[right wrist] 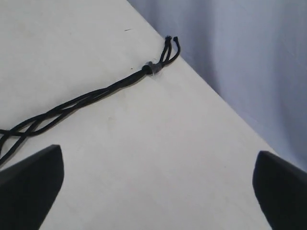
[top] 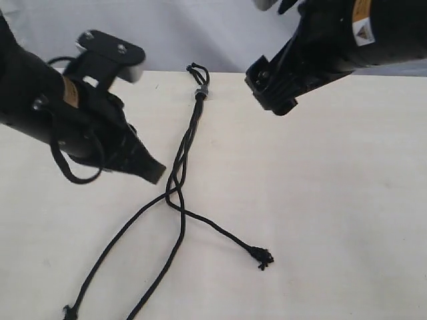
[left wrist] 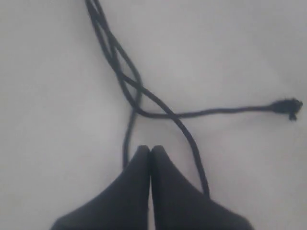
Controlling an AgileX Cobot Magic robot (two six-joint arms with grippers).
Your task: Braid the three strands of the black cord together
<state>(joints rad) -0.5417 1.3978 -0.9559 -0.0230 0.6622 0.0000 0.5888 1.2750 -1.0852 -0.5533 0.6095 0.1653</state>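
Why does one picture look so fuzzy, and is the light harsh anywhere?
Left wrist view: hazy, with the black cord and the closed left tool soft-edged. Right wrist view: sharper, grey band crisp. Exterior view: even light, no glare on the table.

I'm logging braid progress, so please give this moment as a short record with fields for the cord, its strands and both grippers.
cord: black cord lying on the table, loosely twisted below the grey band
strands: three strands splayed apart past the crossing; one knotted tip out to the right
left gripper: left gripper shut, tips beside the crossing, nothing visible between them
right gripper: right gripper open, empty, near the band end
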